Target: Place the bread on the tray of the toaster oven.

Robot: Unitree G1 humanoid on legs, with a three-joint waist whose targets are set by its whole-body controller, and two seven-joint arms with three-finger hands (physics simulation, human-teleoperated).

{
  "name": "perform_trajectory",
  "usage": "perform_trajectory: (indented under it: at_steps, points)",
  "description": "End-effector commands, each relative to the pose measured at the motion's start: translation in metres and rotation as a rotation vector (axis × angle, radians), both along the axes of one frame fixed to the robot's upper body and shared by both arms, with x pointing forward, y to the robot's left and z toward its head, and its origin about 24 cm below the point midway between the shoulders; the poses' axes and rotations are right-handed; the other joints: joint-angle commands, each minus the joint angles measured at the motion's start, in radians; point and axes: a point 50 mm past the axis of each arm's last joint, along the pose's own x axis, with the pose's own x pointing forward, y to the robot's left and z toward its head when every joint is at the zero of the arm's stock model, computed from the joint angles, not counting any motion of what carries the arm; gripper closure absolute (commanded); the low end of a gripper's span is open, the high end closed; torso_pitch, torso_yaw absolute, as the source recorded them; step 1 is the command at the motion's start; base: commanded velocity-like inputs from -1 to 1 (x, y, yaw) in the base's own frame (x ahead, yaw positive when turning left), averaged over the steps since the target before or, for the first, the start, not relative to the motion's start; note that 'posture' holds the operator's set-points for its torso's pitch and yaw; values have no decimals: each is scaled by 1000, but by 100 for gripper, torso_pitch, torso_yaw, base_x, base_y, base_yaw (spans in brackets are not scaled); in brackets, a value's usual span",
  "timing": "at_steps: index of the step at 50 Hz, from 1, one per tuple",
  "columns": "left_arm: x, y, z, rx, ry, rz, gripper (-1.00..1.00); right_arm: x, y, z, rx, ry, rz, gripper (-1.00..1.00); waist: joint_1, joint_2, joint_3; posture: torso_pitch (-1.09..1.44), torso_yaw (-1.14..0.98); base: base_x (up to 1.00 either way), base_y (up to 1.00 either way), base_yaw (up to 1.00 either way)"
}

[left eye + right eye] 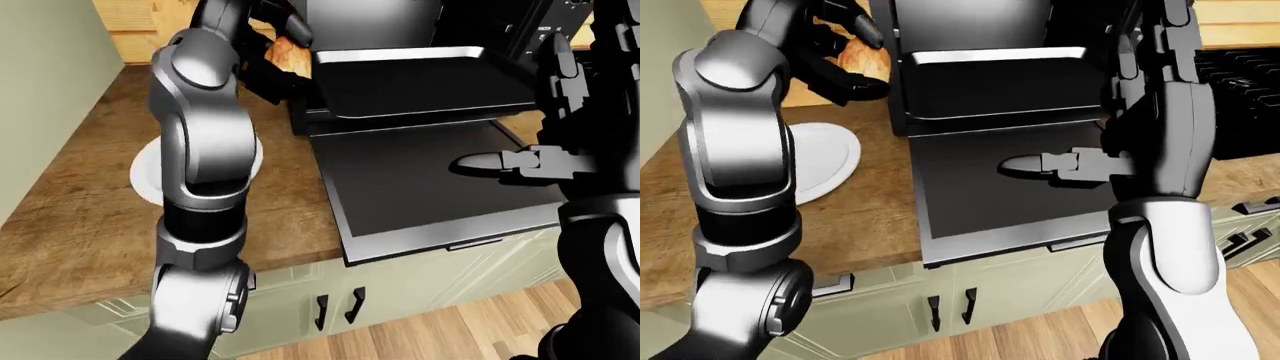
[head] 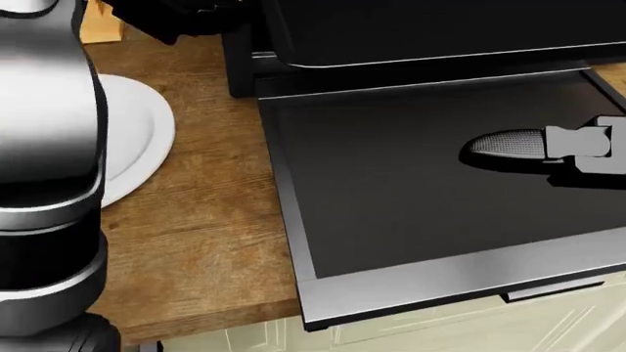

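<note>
The bread (image 1: 853, 54), a golden-brown roll, is held in my left hand (image 1: 850, 60), whose fingers are shut round it. It hangs above the wooden counter, just left of the toaster oven and level with the oven's tray (image 1: 420, 82). The tray is slid partly out over the open door (image 2: 420, 176). The white plate (image 2: 137, 139) lies bare on the counter, partly behind my left arm. My right hand (image 2: 504, 144) hovers over the door's right part, open, with one finger stretched left.
A pale wooden block (image 2: 97, 26) stands on the counter (image 2: 205, 220) beyond the plate. The oven door juts past the counter's edge, above the cream cabinets (image 1: 340, 300). A black stove (image 1: 1240, 67) lies to the right, and a green wall panel (image 1: 40, 112) to the left.
</note>
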Motion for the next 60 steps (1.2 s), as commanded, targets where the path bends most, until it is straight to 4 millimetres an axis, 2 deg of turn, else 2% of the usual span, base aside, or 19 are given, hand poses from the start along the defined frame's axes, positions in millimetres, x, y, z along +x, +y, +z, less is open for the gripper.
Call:
perform_trajectory:
  at_steps: [1, 14, 33, 60]
  points:
    - [-7, -6, 20, 9, -105, -18, 52, -6, 0, 9, -8, -69, -7, -100, 1, -2, -28, 0, 0, 0, 0, 0]
    - [10, -38, 24, 7, -108, -99, 54, -9, -3, 6, 0, -73, -13, -100, 1, -7, -29, 0, 0, 0, 0, 0]
    - [21, -77, 13, 10, -78, -206, 55, -14, -6, 12, 0, -80, -20, -100, 4, -16, -28, 0, 0, 0, 0, 0]
    - [43, -112, 0, 4, -65, -259, 54, -16, -6, 8, 2, -75, -23, -100, 6, -26, -32, 0, 0, 0, 0, 0]
